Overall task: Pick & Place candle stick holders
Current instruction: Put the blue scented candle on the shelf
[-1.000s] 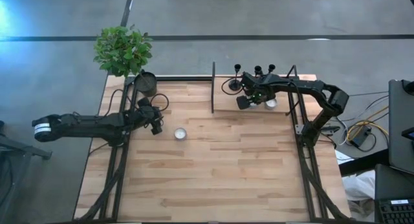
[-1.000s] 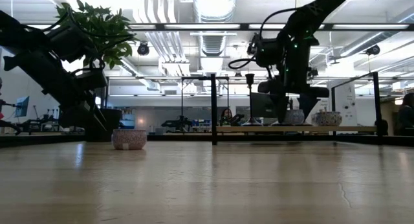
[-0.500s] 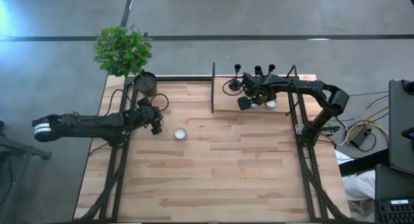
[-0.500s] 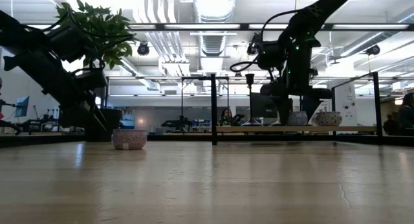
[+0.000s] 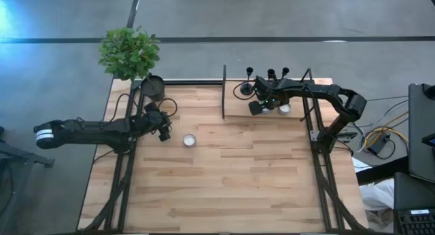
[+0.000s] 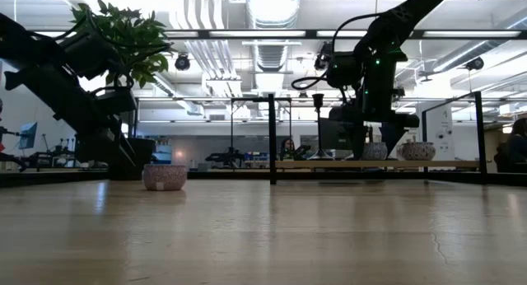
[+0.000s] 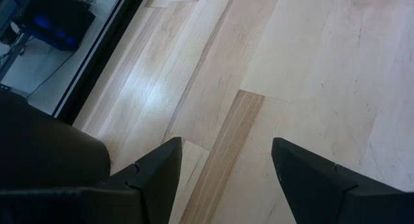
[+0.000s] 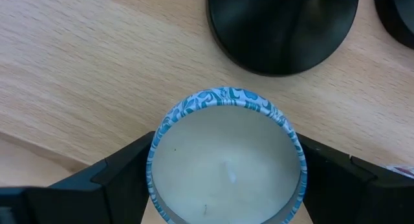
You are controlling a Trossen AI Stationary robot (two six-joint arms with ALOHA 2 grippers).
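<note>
1. High view: the three candle stick holders (image 5: 270, 75) stand in a row at the tabletop's (image 5: 224, 187) 12–1 o'clock edge, close together. The right end effector (image 5: 266, 104) hovers just beside them, over a small candle tin (image 5: 285, 109). The left end effector (image 5: 164, 134) waits near 9 o'clock, beside another white tin (image 5: 189, 140).
2. Low view: one holder's thin stem (image 6: 318, 112) shows against the room. The holders look stiff, top-light and probably tippy. The stem seems the best place to grip.
3. Left wrist view: the fingers (image 7: 162, 169) stand wide apart over bare wood.
4. Right wrist view: the blue-patterned tin (image 8: 226, 160) sits between spread fingers (image 8: 126, 166), not clearly clamped. A holder's flared base (image 8: 283, 31) lies just beyond.
5. Room: a post (image 5: 224, 92) and the frame rail crowd the row, so a lift straight up seems safest.
</note>
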